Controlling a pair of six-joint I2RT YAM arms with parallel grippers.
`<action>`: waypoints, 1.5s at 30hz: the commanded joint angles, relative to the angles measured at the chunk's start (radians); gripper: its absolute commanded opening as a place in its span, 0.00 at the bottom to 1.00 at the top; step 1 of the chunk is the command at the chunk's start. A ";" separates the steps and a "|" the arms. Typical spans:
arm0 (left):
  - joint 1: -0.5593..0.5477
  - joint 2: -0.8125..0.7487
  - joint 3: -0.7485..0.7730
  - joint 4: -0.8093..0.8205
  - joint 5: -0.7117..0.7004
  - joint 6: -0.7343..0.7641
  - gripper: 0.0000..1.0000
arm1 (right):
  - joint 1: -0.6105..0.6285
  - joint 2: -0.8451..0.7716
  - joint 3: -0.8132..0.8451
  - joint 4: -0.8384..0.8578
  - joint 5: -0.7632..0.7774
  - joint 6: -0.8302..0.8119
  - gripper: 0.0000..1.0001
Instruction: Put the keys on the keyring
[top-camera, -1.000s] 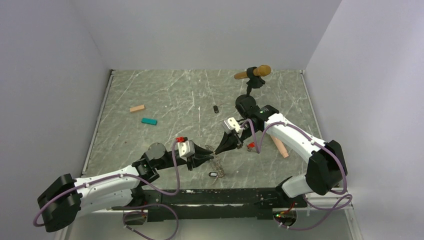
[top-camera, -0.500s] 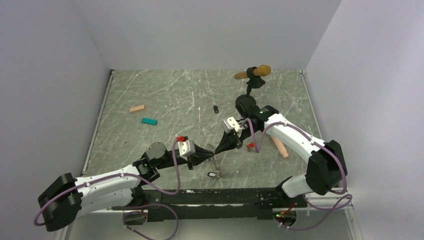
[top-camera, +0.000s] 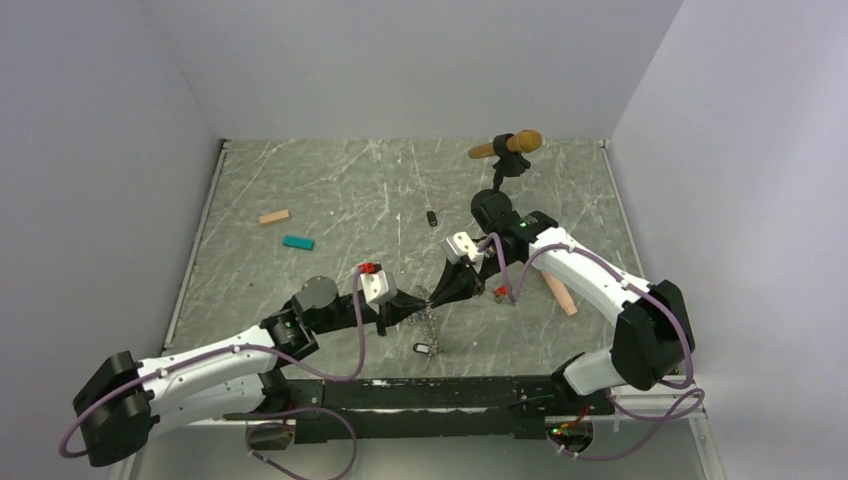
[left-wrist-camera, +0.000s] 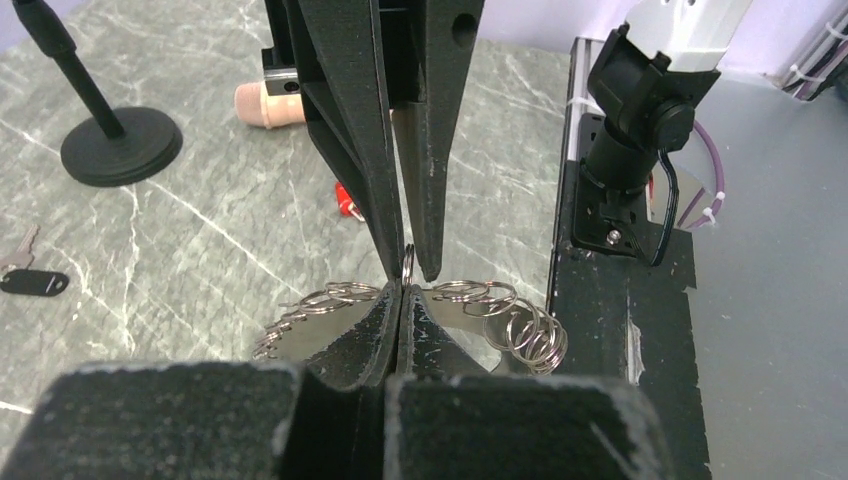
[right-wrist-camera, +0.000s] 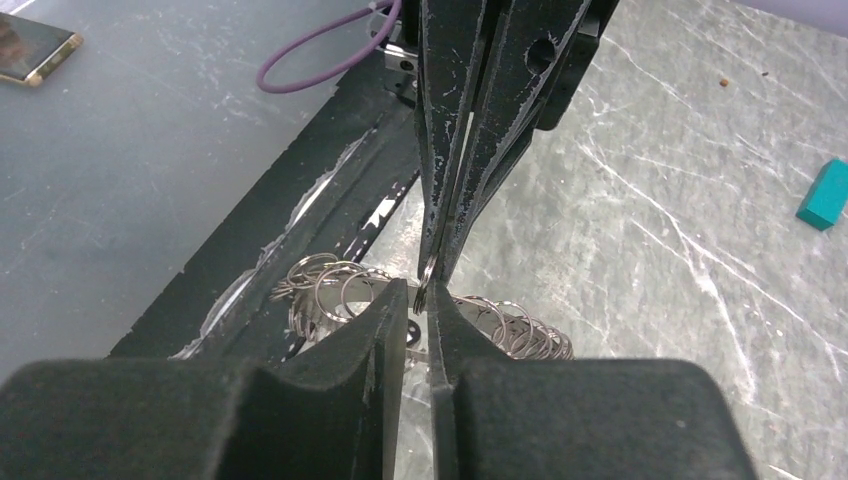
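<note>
The keyring (top-camera: 430, 322) is a chain of thin metal rings hanging between both grippers well above the table. My left gripper (left-wrist-camera: 401, 286) is shut on one ring (left-wrist-camera: 408, 262) of it, and the chain (left-wrist-camera: 520, 325) droops to either side. My right gripper (right-wrist-camera: 421, 291) meets it tip to tip, jaws slightly apart around that ring (right-wrist-camera: 427, 270). Two keys lie on the table: a red-tagged one (top-camera: 500, 292) beside the right gripper and a black-tagged one (top-camera: 432, 217) farther back. Another black-tagged one hangs from the chain.
A microphone (top-camera: 505, 147) on a black stand base (left-wrist-camera: 120, 145) stands at the back. A pink cylinder (top-camera: 560, 293) lies partly under the right arm. Tan (top-camera: 274, 216) and teal (top-camera: 297, 242) blocks lie at the left. The black base rail (top-camera: 450, 392) runs in front of the grippers.
My left gripper has closed on a ring of the chain. The right jaws have parted slightly.
</note>
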 joint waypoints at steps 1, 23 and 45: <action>-0.001 -0.026 0.123 -0.193 -0.012 0.028 0.00 | -0.001 -0.017 0.003 0.045 -0.024 0.023 0.19; -0.001 0.165 0.550 -0.840 -0.070 0.095 0.00 | 0.000 -0.025 0.009 0.182 0.023 0.259 0.20; 0.060 -0.123 0.142 -0.302 -0.057 -0.098 0.48 | -0.001 -0.026 0.025 0.185 0.004 0.296 0.00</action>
